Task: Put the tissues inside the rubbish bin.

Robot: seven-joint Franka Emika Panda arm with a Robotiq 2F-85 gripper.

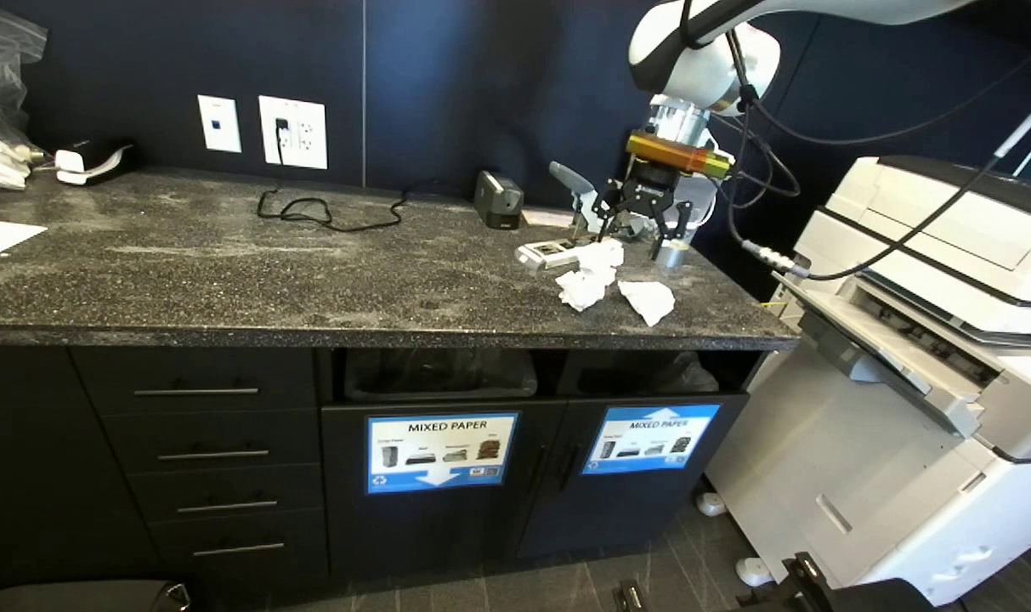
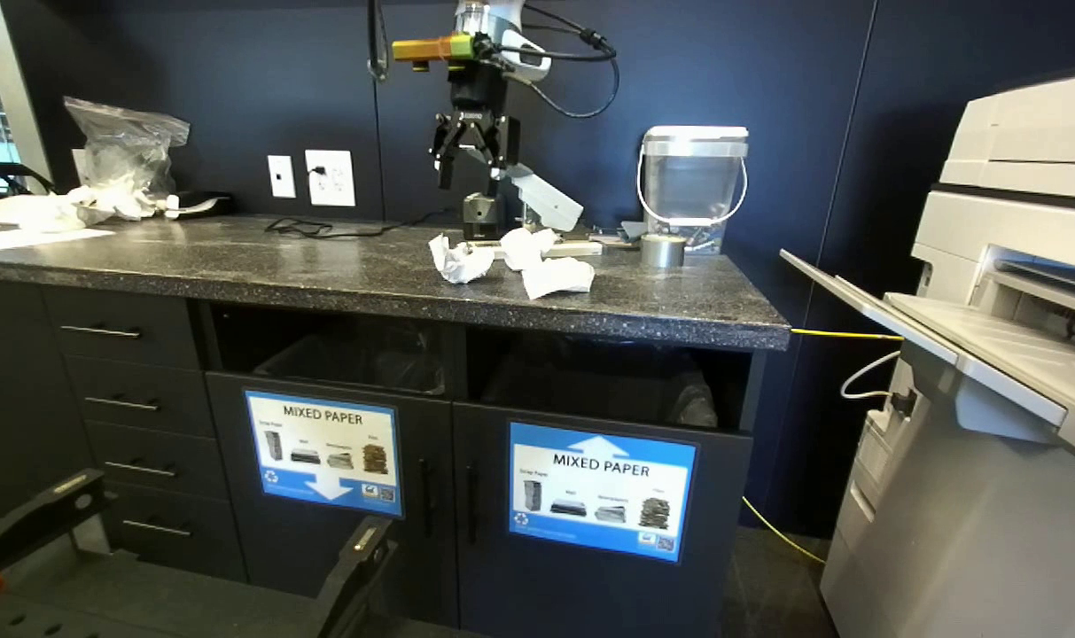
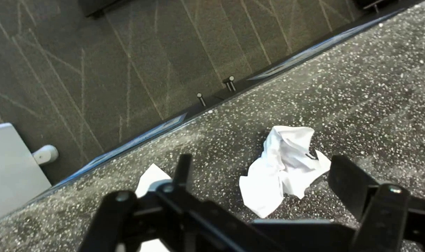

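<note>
Crumpled white tissues lie on the dark speckled counter. In an exterior view, they are a left tissue (image 1: 581, 291), a middle one (image 1: 600, 255) and a right one (image 1: 648, 300); they also show together in an exterior view (image 2: 460, 260). My gripper (image 1: 630, 240) is open and empty; it hangs above the counter in an exterior view (image 2: 471, 184). In the wrist view, one tissue (image 3: 282, 164) lies below and between the spread fingers (image 3: 262, 171). Another is partly hidden behind the left finger. Dark lined bins (image 2: 355, 363) (image 2: 599, 377) sit inside the cabinet openings under the counter.
A silver tape roll (image 1: 671, 253), a grey stapler (image 2: 546, 199) and a pencil sharpener (image 1: 499, 201) stand near the tissues. A clear bucket (image 2: 693, 177) is at the back right. A printer (image 1: 889, 408) stands right of the counter. A black cord (image 1: 328, 217) lies along the wall.
</note>
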